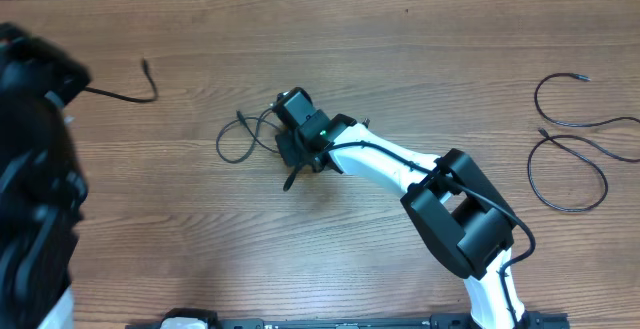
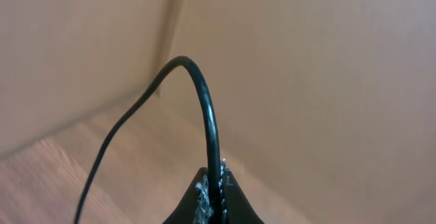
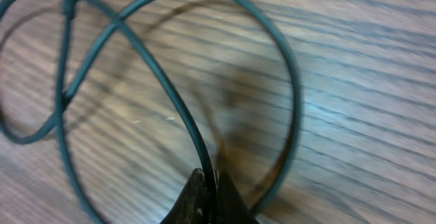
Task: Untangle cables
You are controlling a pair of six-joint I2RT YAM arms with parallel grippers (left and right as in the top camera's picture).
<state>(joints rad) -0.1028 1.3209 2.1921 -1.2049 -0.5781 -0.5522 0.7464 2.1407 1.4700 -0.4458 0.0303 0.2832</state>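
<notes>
Left hand (image 2: 216,195): pinching one cable (image 2: 210,115), held clear of the tangle (image 1: 248,137).
Right hand (image 3: 212,193): pinching a loop (image 3: 296,94) at the bench (image 3: 368,54), probably to draw it free.

White right arm (image 1: 385,164), black joints (image 1: 462,217), visible part of left arm (image 1: 35,179) mostly black

Robot lab bench: wood-grain table (image 1: 420,59), tan walls (image 2: 320,81).

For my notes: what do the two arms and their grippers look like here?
Right arm: white links, bulky black joint housings, a thin black cable along it and a green light near the wrist. Left arm: the part in view mostly black, blurred at the frame edge. The left gripper and right gripper end in black tapered fingertips.
</notes>
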